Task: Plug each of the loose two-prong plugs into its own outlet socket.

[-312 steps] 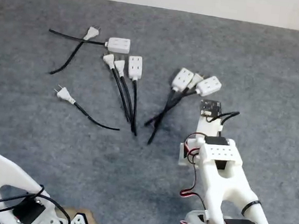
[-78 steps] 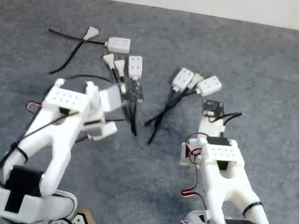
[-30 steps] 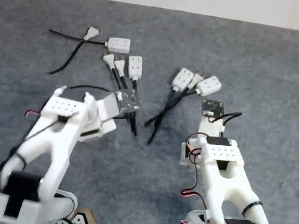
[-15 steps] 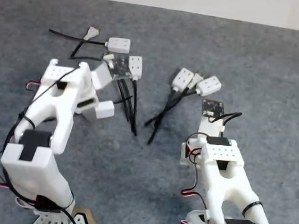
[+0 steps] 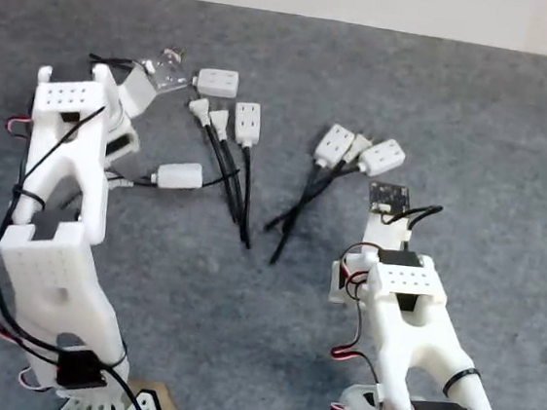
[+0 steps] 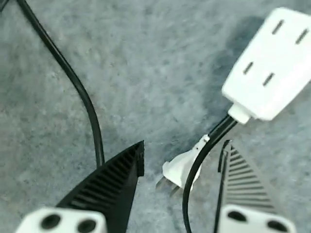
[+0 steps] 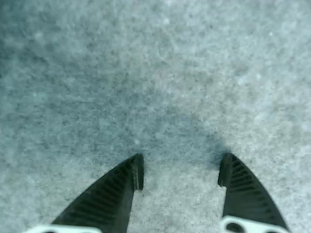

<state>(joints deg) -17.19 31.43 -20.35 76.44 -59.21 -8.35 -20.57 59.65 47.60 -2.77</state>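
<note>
Plug [image 6: 179, 171] lies on the carpet [image 6: 146, 58] between the spread jaws of our left gripper [image 6: 183, 145], just beside a white socket [image 6: 272, 68]. We should drop squarely and clamp its body, not the cable [image 6: 216, 133] crossing it. Our right gripper [image 7: 180, 170] gapes too.

**Upper-left lot, 11 o'clock:**
- Outlet socket A [image 5: 218, 83] is a white block with its slots facing up.
- Cord A [image 6: 219, 130] is black and runs from socket A toward 9 o'clock.
- Plug A [image 6: 181, 170] is white and two-pronged. It lies flat under cord A and is unplugged.

**Middle lot, 12 o'clock:**
- Plug B [image 5: 199, 109], plug C [image 5: 219, 119] and outlet socket B [image 5: 247, 122] lie side by side, unjoined.
- The left cord bundle [image 5: 243, 223] trails toward 6 o'clock.

**Right lot, 1 o'clock:**
- Outlet socket C [image 5: 334, 145] and outlet socket D [image 5: 381, 158] flank plug D [image 5: 358, 147].
- The right cord bundle [image 5: 303, 198] crosses toward 7 o'clock.
</note>
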